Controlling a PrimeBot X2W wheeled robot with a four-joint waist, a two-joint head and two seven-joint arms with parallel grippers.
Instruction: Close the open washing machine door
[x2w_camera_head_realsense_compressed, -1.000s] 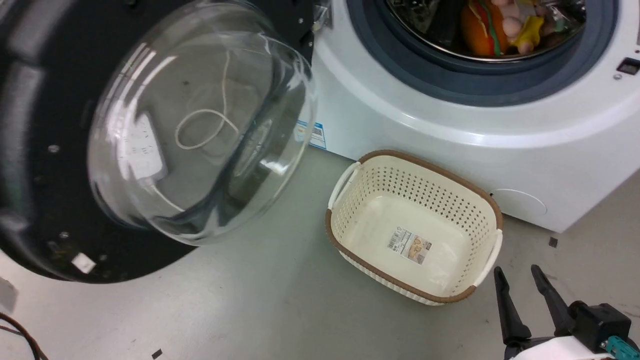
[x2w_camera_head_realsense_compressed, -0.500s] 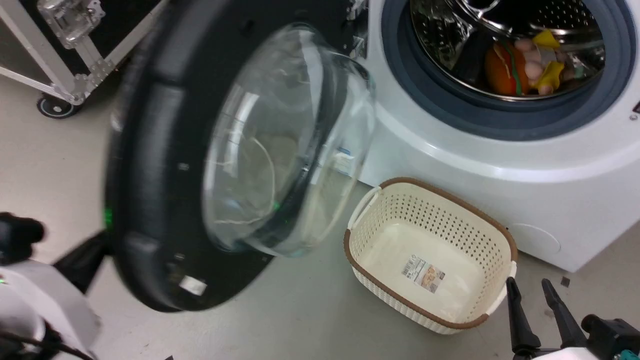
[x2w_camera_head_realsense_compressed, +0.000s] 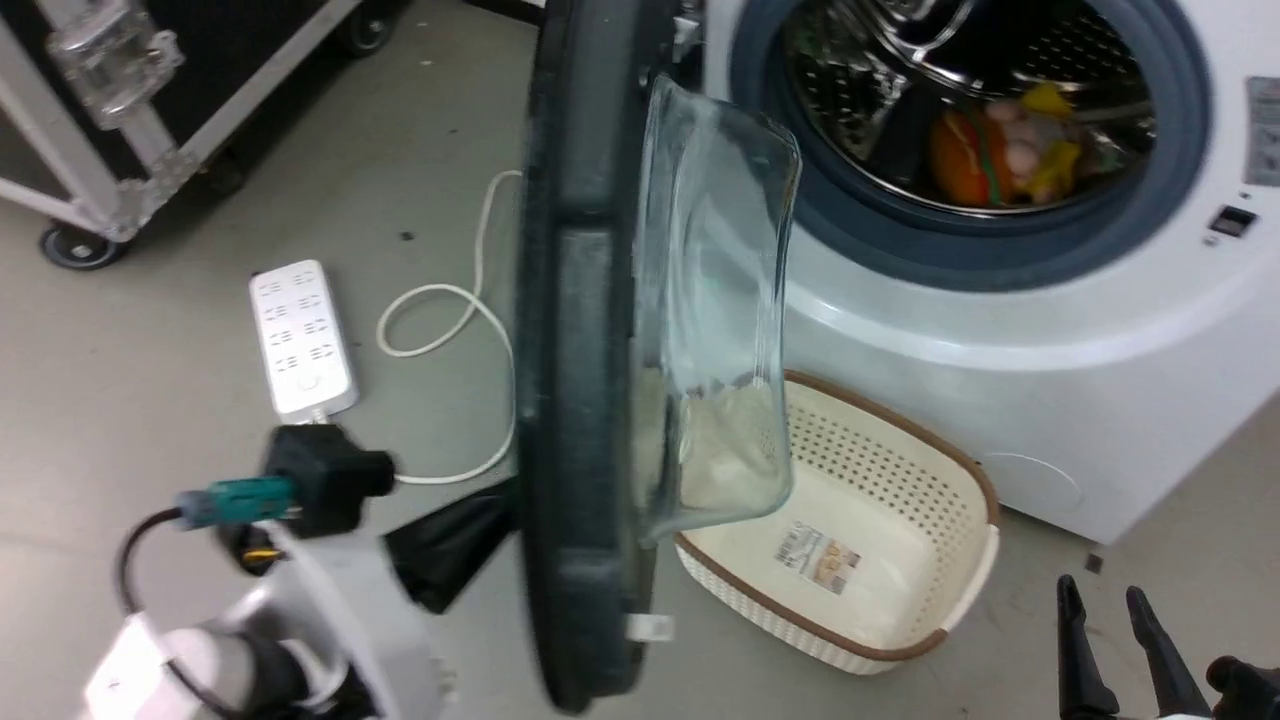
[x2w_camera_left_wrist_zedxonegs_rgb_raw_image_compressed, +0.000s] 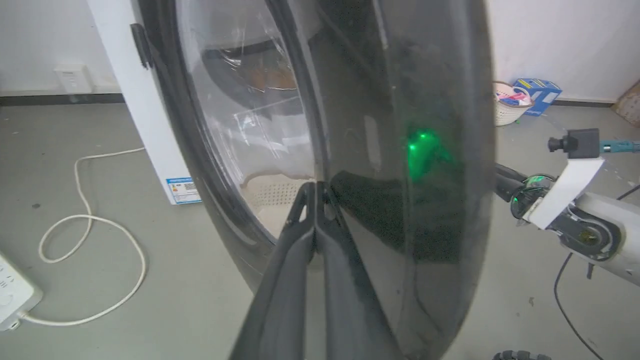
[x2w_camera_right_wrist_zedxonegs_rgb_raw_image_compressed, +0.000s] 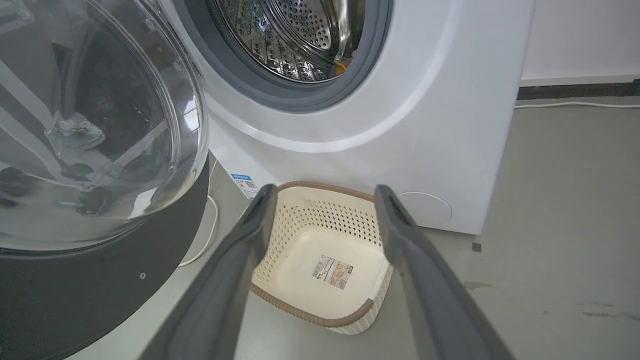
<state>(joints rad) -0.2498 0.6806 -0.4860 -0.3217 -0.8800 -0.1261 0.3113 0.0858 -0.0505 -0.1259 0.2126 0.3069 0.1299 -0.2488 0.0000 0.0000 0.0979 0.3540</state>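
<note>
Glass bulges from the washing machine door (x2w_camera_head_realsense_compressed: 575, 400), which stands swung roughly halfway out from the front of the washing machine (x2w_camera_head_realsense_compressed: 1000, 340). The head view shows it edge-on, its thick black rim toward the robot's left and the clear bowl toward the drum mouth. The door is attached at the left side of that mouth, which lies uncovered: grey seal ring (x2w_camera_head_realsense_compressed: 1000, 260), steel drum and a heap of colourful soft toys (x2w_camera_head_realsense_compressed: 990, 150) inside. The left claw (x2w_camera_left_wrist_zedxonegs_rgb_raw_image_compressed: 316, 187) has its two dark fingers pressed together, tips touching the glossy outer face of the door low down, where window meets rim; a green glow reflects on that face. The right claw (x2w_camera_head_realsense_compressed: 1100, 595) hangs with fingers apart over the floor (x2w_camera_head_realsense_compressed: 150, 420), near the front right corner of a cream perforated basket (x2w_camera_head_realsense_compressed: 880, 450). That basket sits on the floor just before the machine's front, a label on its bottom, with the door's glass above its left end. On the floor beyond the door's outer side lie a white power strip (x2w_camera_head_realsense_compressed: 300, 340) and a looped white cable (x2w_camera_head_realsense_compressed: 440, 300); a wheeled black case (x2w_camera_head_realsense_compressed: 110, 60) stands at the far left.
</note>
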